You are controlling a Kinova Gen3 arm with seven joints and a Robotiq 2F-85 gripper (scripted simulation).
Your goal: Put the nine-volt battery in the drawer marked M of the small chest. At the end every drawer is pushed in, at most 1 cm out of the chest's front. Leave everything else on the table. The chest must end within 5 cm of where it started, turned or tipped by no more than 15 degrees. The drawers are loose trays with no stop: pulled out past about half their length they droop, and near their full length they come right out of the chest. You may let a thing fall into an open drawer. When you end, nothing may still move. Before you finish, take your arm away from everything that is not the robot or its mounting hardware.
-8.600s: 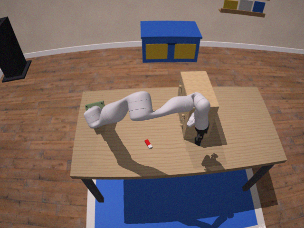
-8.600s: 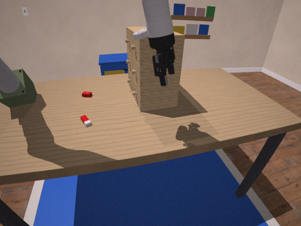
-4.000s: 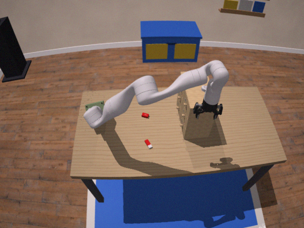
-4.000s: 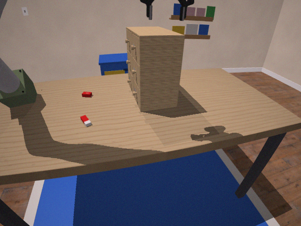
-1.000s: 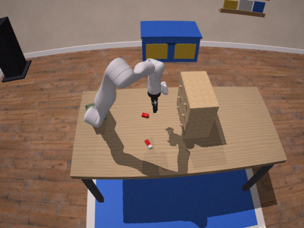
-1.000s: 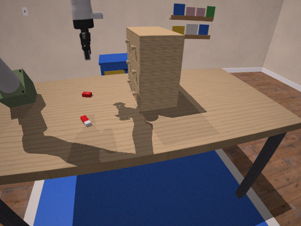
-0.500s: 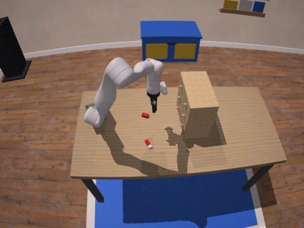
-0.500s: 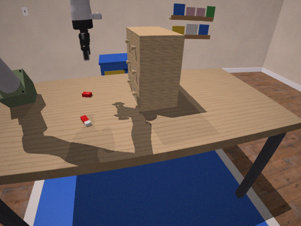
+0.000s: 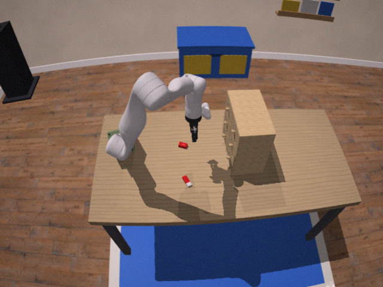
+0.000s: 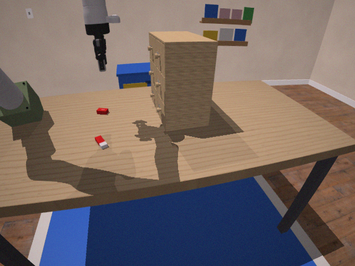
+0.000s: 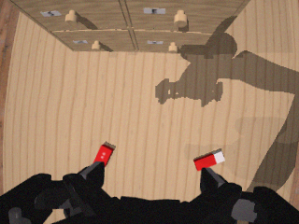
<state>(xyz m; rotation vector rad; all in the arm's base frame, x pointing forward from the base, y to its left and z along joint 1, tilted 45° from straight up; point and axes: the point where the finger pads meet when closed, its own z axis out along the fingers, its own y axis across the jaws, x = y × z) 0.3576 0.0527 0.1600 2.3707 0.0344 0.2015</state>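
The nine-volt battery, apparently the red block (image 9: 182,144) (image 10: 102,111) (image 11: 103,154) with a dull end, lies flat on the table. The small chest (image 9: 252,114) (image 10: 187,86) (image 11: 100,23) stands upright, its knobbed drawer fronts facing the battery's side. No drawer looks pulled out. Small label plates show in the wrist view, but their letters are too blurred to read, so I cannot tell which drawer is M. My gripper (image 9: 194,140) (image 10: 102,69) (image 11: 151,175) is open and empty, pointing down, high above the table between battery and chest. In the wrist view the left fingertip overlaps the battery's lower end.
A red block with a white end (image 9: 187,181) (image 10: 101,142) (image 11: 208,161) lies on the table (image 9: 304,148) (image 10: 246,100) (image 11: 61,103), nearer its front edge than the battery. The arm's green base (image 10: 33,104) is at the left. The arm's shadow falls across the table.
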